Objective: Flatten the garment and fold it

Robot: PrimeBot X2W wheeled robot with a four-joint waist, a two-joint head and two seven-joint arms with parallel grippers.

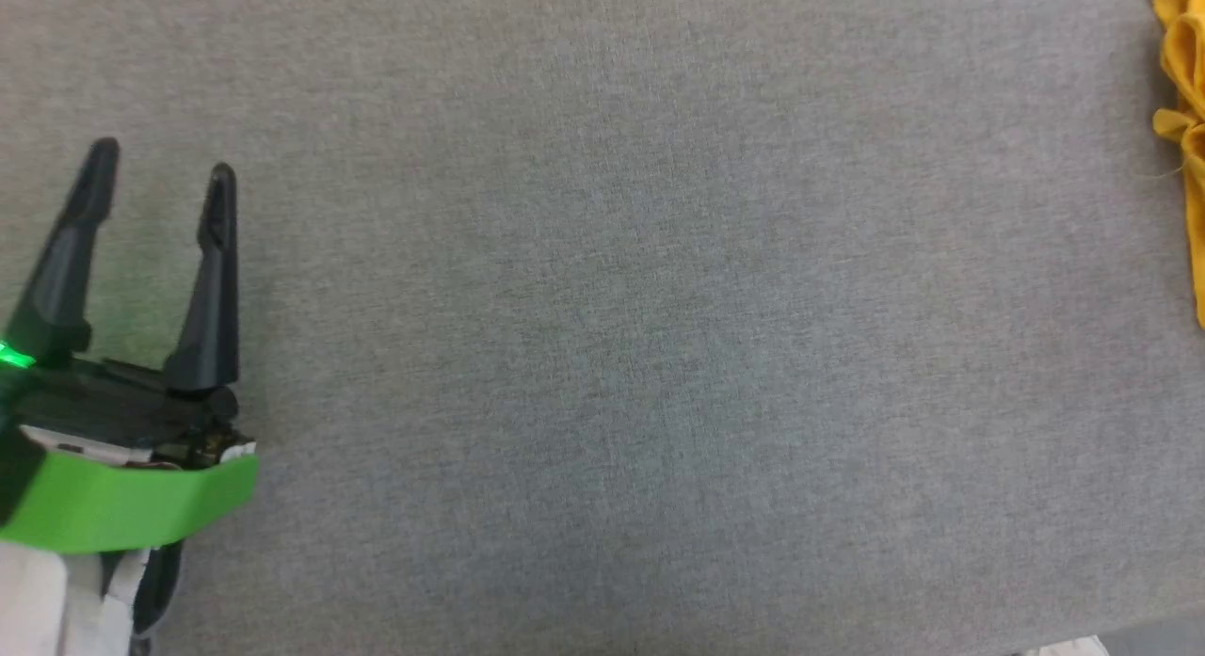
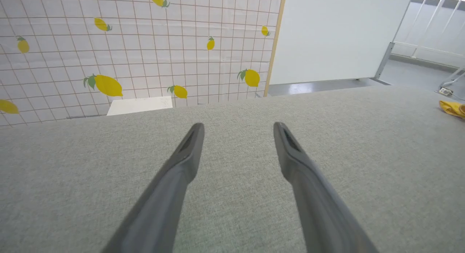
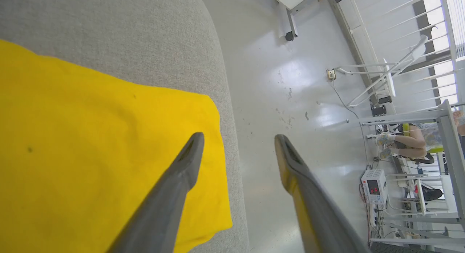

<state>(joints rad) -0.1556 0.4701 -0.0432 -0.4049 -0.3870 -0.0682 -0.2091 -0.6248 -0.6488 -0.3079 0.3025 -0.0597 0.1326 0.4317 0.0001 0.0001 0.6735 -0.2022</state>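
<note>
The yellow T-shirt (image 1: 1184, 120) shows as a crumpled strip at the head view's right edge, and as a small yellow scrap (image 2: 452, 109) far right in the left wrist view. In the right wrist view its smooth yellow cloth (image 3: 91, 155) lies on the grey table by the rounded table edge; no print shows. My left gripper (image 1: 160, 171) hovers open at the lower left over bare table, far from the shirt, its fingers (image 2: 238, 127) empty. My right gripper (image 3: 238, 138) is open above the shirt's corner, one finger over the cloth, the other over the floor.
A grey fabric-covered table (image 1: 612, 336) spreads across the head view. Its edge (image 3: 229, 100) drops to a glossy floor (image 3: 290, 86). Beyond stand a lemon-print tiled wall (image 2: 145, 46), a white panel (image 2: 334, 31), a white rack (image 3: 385, 71), a meter box (image 3: 374, 186) and a seated person's legs (image 3: 403, 140).
</note>
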